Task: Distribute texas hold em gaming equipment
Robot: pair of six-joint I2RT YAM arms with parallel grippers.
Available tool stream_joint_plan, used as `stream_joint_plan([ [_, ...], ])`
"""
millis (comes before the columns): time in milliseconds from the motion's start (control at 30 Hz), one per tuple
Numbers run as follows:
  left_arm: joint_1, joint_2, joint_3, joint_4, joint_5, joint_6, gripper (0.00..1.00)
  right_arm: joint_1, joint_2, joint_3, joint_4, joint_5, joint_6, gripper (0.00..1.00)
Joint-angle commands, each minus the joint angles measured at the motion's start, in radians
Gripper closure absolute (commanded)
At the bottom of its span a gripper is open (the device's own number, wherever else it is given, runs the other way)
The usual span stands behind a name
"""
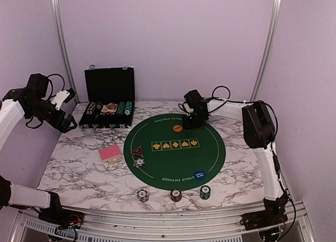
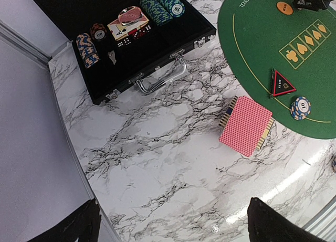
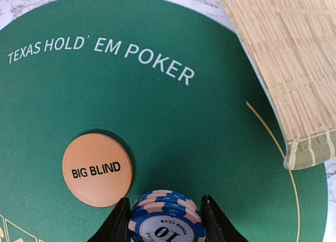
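I saw the right gripper (image 3: 166, 227) pinching a stack of blue-and-pink striped poker chips (image 3: 164, 209) at the round green felt mat (image 3: 220, 147), just beside the orange Big Blind disc (image 3: 97, 169) on its left. The left gripper (image 2: 173, 223) hung spread wide, well apart.

Green felt mat (image 3: 157, 111): "TEXAS HOLD' EM POKER" in white along its rim, toward 12 o'clock in the right wrist view. Orange disc button (image 3: 97, 169): "BIG BLIND". Striped chip stack (image 3: 167, 223), at 6 o'clock: "10", seemingly also "POKER CLUB". Lettering on the blue button (image 1: 199, 175) is illegible.
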Motion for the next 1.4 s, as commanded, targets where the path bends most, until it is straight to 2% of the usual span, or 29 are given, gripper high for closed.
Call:
stream_joint_plan([
  [0, -0.003, 0.000, 0.007, -0.021, -0.001, 0.008, 0.01, -0.011, 0.027, 0.043, 0.012, 0.012, 0.007, 0.90],
  [233, -0.003, -0.004, 0.006, -0.021, -0.004, 0.009, 0.01, -0.014, 0.031, 0.016, 0.012, 0.011, 0.009, 0.87],
  [300, -0.003, -0.004, 0.006, -0.021, -0.003, 0.009, 0.01, -0.015, 0.032, 0.012, 0.011, 0.013, 0.009, 0.78],
  [433, -0.003, -0.008, 0.007, -0.020, -0.004, 0.008, 0.01, -0.014, 0.032, 0.012, 0.006, 0.016, 0.006, 0.54],
  [533, -0.003, -0.012, 0.007, -0.022, -0.006, 0.008, 0.01, -0.014, 0.025, 0.015, 0.000, 0.020, 0.007, 0.46],
  [667, -0.003, -0.016, 0.008, -0.022, -0.005, 0.007, 0.01, -0.015, 0.011, 0.020, -0.006, 0.023, 0.003, 0.42],
  [933, -0.003, -0.018, 0.014, -0.024, -0.007, 0.006, 0.01, 0.002, -0.077, 0.003, -0.017, 0.033, -0.007, 0.41],
  [1067, -0.003, -0.020, 0.019, -0.027, -0.012, 0.008, 0.01, 0.053, -0.174, -0.057, -0.031, 0.073, -0.008, 0.39],
  [1133, -0.003, -0.020, 0.019, -0.028, -0.012, 0.008, 0.01, 0.086, -0.234, -0.099, -0.036, 0.088, -0.005, 0.36],
  [1367, -0.003, -0.023, 0.021, -0.038, -0.011, 0.014, 0.01, 0.292, -0.432, -0.292, -0.037, 0.077, 0.006, 0.14],
])
